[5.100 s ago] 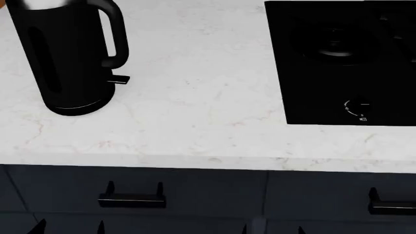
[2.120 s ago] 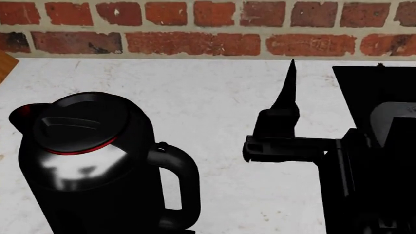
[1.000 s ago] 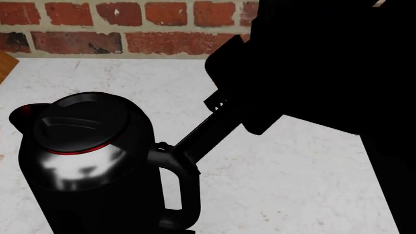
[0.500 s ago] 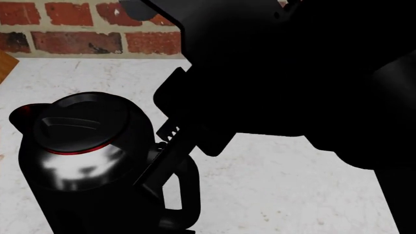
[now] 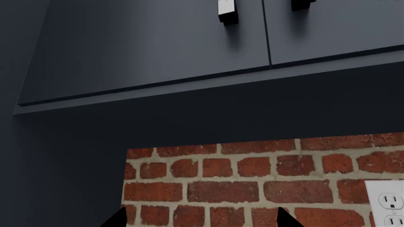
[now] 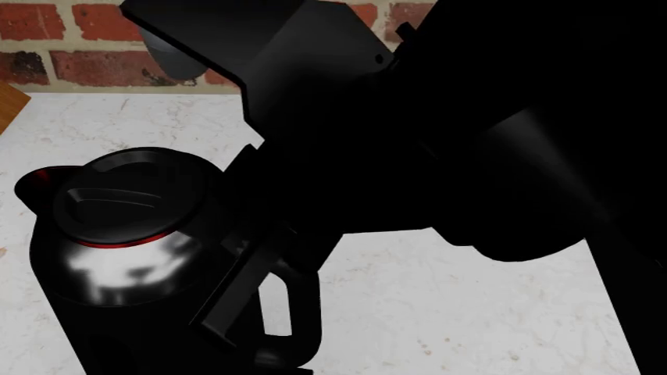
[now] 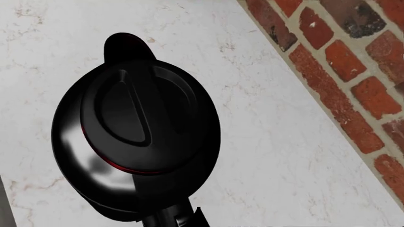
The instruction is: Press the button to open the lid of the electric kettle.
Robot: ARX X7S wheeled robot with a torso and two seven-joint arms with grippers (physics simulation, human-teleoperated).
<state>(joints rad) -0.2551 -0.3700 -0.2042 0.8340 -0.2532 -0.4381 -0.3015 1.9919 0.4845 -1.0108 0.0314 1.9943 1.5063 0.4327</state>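
Note:
The electric kettle (image 6: 115, 289) stands glossy black at the left of the white counter, spout (image 6: 31, 183) to the left and loop handle (image 6: 304, 312) to the right. Its lid (image 6: 125, 199) lies shut with the red ring showing. My right gripper (image 6: 215, 322) reaches down from the large dark arm, fingers together, lying over the handle top against the kettle body. The button is hidden under it. The right wrist view looks down on the lid (image 7: 136, 118), with the gripper's tip (image 7: 200, 218) beside the handle top (image 7: 165, 220). My left gripper (image 5: 198, 223) is open and empty, raised facing the wall.
A red brick wall (image 6: 94, 47) runs behind the white marble counter (image 6: 448, 312). In the left wrist view there are dark upper cabinets (image 5: 158, 42) and a white wall outlet (image 5: 386, 203). My right arm (image 6: 490, 156) blocks most of the head view's right side.
My right arm has swung in from the right and come down left; its closed fingers now lie lower over the handle top against the kettle. The lid has stayed shut.

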